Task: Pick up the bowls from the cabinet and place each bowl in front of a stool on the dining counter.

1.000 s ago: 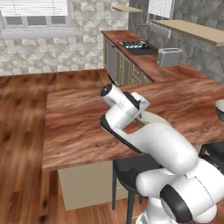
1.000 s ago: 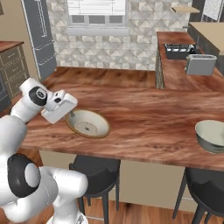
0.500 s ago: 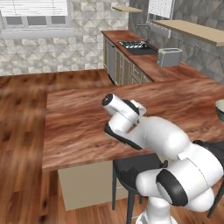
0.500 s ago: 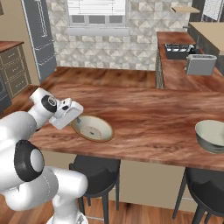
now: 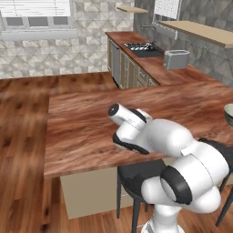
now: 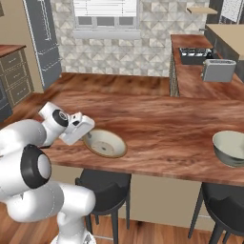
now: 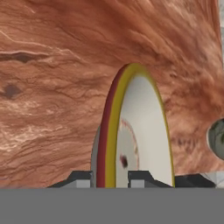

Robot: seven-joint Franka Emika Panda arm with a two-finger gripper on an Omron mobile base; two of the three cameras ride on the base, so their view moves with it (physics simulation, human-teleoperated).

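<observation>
- Firstly, left base view: my arm folds low over the dining counter (image 5: 82, 132); the grey-green bowl (image 5: 228, 113) sits at its far right edge.
- Right base view: the gripper (image 6: 85, 135) meets the left rim of the cream bowl (image 6: 105, 143), which is held tilted over the slab behind a stool (image 6: 102, 186).
- Hand view: both fingertips (image 7: 83, 179) straddle that rim, apparently pinching it. I judge the ceramic stiff, slick, breakable; the rim is the hold.
</observation>
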